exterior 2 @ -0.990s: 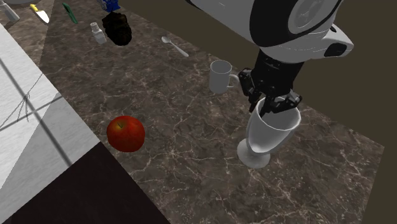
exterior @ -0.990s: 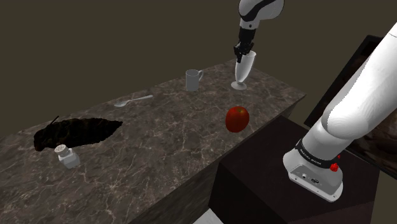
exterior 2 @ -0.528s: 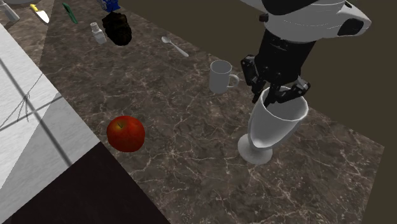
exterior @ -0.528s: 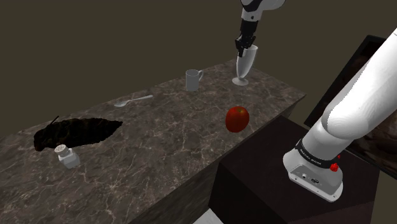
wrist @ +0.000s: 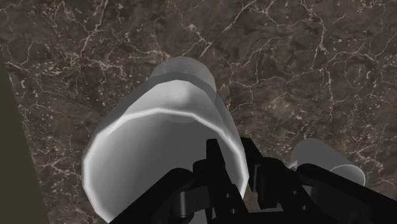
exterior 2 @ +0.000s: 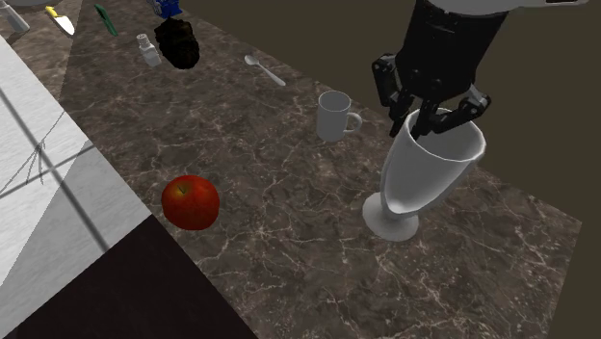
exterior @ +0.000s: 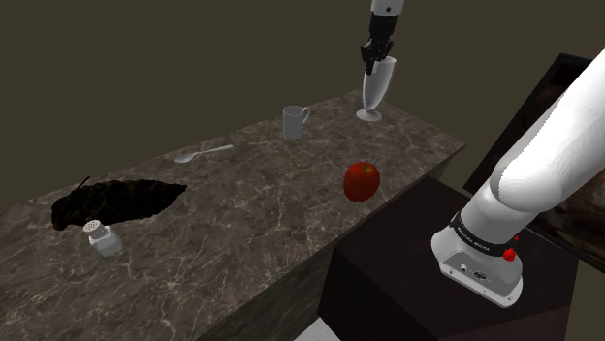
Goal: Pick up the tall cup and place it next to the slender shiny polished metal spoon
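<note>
The tall cup (exterior: 376,89) is a pale footed glass, hanging a little above the dark marble counter (exterior: 262,208) near its far end. My gripper (exterior: 373,60) is shut on its rim from above, one finger inside the wall and one outside. The second exterior view shows the tall cup (exterior 2: 424,178) slightly tilted under the gripper (exterior 2: 431,120). In the wrist view the tall cup (wrist: 159,153) is clasped by the gripper (wrist: 232,159). The slender spoon (exterior: 204,153) lies on the counter well to the shoulder view's left; the same spoon (exterior 2: 264,69) lies beyond the mug in the second exterior view.
A white mug (exterior: 295,121) stands between cup and spoon. A red apple (exterior: 362,181) sits near the counter's front edge. A black lumpy object (exterior: 116,201) and a small shaker (exterior: 102,237) lie at the shoulder view's left. The dark stand (exterior: 427,281) is at lower right.
The gripper has risen with the tall cup in it, lifting the cup's foot off the counter. Everything else on the counter stays put.
</note>
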Controlling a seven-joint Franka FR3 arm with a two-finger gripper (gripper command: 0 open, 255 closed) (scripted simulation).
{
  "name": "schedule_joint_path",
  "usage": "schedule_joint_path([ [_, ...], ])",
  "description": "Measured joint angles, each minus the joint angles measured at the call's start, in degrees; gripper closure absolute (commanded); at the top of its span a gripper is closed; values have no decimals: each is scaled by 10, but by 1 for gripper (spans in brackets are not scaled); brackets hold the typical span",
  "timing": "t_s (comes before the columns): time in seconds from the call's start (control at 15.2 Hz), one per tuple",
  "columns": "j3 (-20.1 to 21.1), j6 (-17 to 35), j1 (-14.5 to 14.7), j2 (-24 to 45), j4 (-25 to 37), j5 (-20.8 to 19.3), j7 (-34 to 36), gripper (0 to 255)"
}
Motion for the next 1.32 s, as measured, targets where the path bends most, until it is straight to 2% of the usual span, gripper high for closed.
schedule_joint_path([
  [1.32,1,-155,1,-4,150,0,0,255],
])
